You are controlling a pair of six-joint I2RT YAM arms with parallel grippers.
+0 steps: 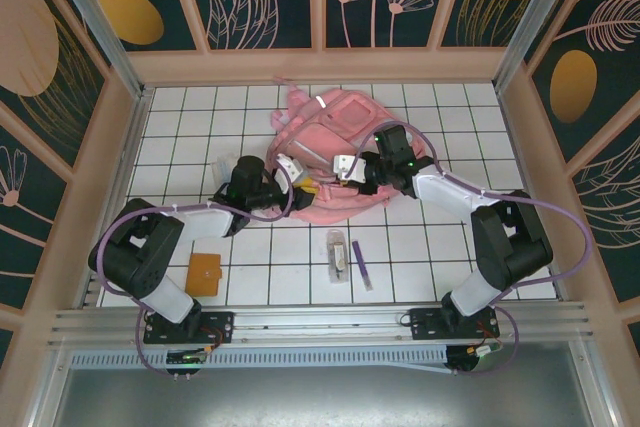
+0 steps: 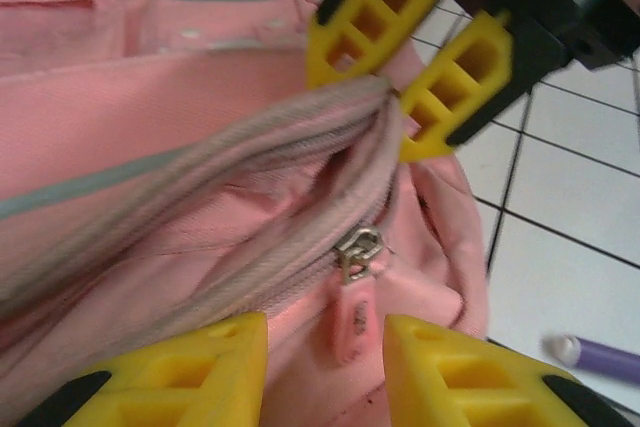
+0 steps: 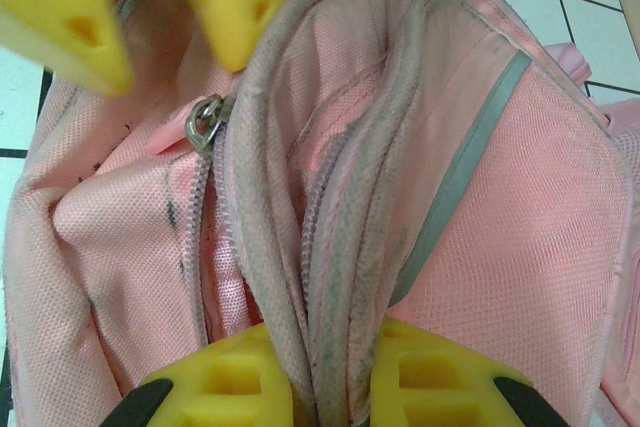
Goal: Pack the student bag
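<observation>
The student bag (image 1: 335, 152) lies at the far middle of the table (image 1: 440, 117). The right gripper (image 3: 320, 372) is closed narrow on the bag's grey zip-edged rim (image 3: 270, 197); we should hold that rim taut. The left gripper (image 2: 325, 337) stands part-open, jaws either side of the zipper pull (image 2: 357, 257), not touching it. We judge it best to close squarely on the tab, then draw along the track. The purple pen (image 1: 361, 272) and orange wallet (image 1: 203, 273) lie nearer.
</observation>
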